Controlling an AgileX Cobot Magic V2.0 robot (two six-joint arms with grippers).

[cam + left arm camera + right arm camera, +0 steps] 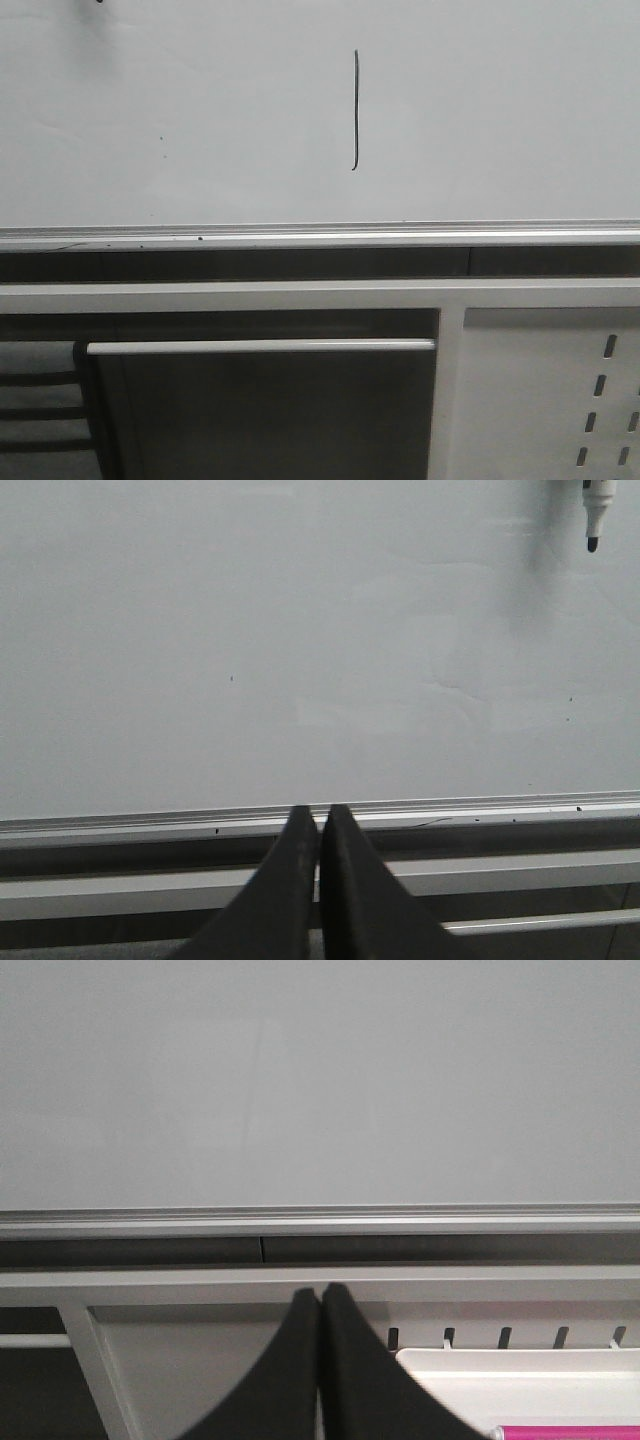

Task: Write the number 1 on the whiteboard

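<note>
The whiteboard (200, 110) fills the upper half of the front view, with its silver bottom rail (320, 238) below. The number 1 (355, 110) is a thin dark vertical stroke on it, hooked at its lower end. Neither gripper shows in the front view. My left gripper (320, 815) is shut and empty, its tips in front of the rail (120, 825). My right gripper (320, 1295) is shut and empty, low in front of the white frame below the whiteboard (320, 1080). The stroke does not show in either wrist view.
A marker (597, 515) with a dark tip hangs at the upper edge of the left wrist view. A white perforated panel (550, 400) stands at the lower right. A white tray (520, 1385) holding a pink object (565, 1432) lies near the right gripper.
</note>
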